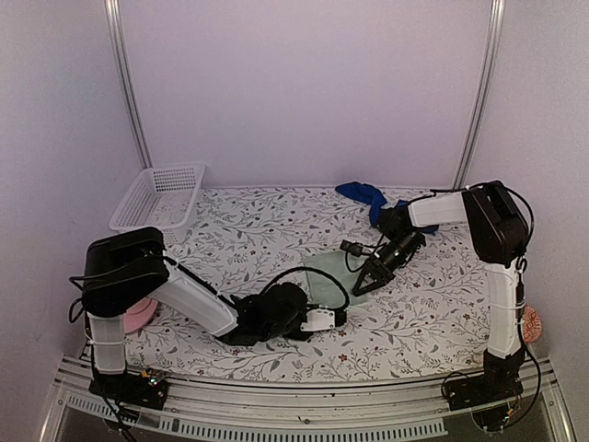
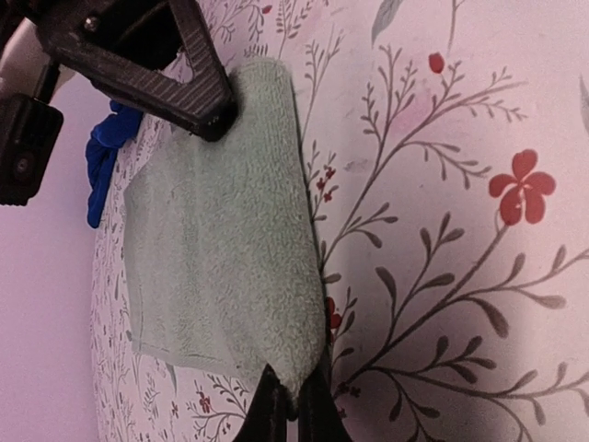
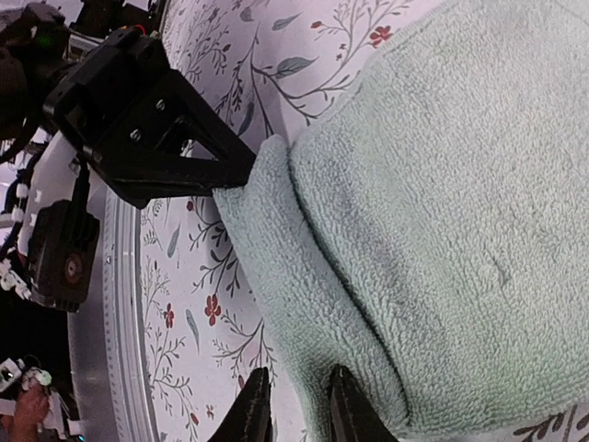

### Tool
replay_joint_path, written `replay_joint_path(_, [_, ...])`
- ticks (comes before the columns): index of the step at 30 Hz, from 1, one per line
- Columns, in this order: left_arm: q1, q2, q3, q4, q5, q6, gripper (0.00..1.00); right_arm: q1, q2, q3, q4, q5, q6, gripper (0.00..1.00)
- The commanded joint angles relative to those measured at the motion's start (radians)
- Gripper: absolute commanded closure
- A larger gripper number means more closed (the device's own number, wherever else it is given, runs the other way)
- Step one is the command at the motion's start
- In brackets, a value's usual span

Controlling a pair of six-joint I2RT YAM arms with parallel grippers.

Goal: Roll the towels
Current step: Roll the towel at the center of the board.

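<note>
The pale sage-green towel lies mid-table with one long edge folded over into a thick roll. My left gripper is shut on the near end of that rolled edge. At the far end is my right gripper, its jaws slightly apart: one finger presses against the fold, the other stands over bare cloth, and nothing is pinched. In the top view the left gripper and right gripper sit at opposite ends of the towel. The royal-blue towel lies bunched at the back of the table.
A white plastic basket stands at the back left. The table wears a floral cloth. A pink object lies by the left arm's base and another by the right arm. Pale walls close in the back and sides.
</note>
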Motion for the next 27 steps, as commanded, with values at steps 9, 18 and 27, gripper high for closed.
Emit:
replay_joint_path(9, [0.146, -0.128, 0.024, -0.246, 0.386, -0.256, 1.00, 0.010, -0.457, -0.381, 0.419, 0.182, -0.191, 0.43])
replay_joint_path(18, [0.228, -0.078, 0.111, -0.409, 0.595, -0.338, 1.00, 0.153, -0.710, -0.729, 0.837, 0.303, -0.392, 0.19])
replay_joint_path(27, [0.242, -0.066, 0.113, -0.415, 0.670, -0.340, 1.00, 0.278, -0.599, -0.751, 1.089, 0.619, -0.300, 0.16])
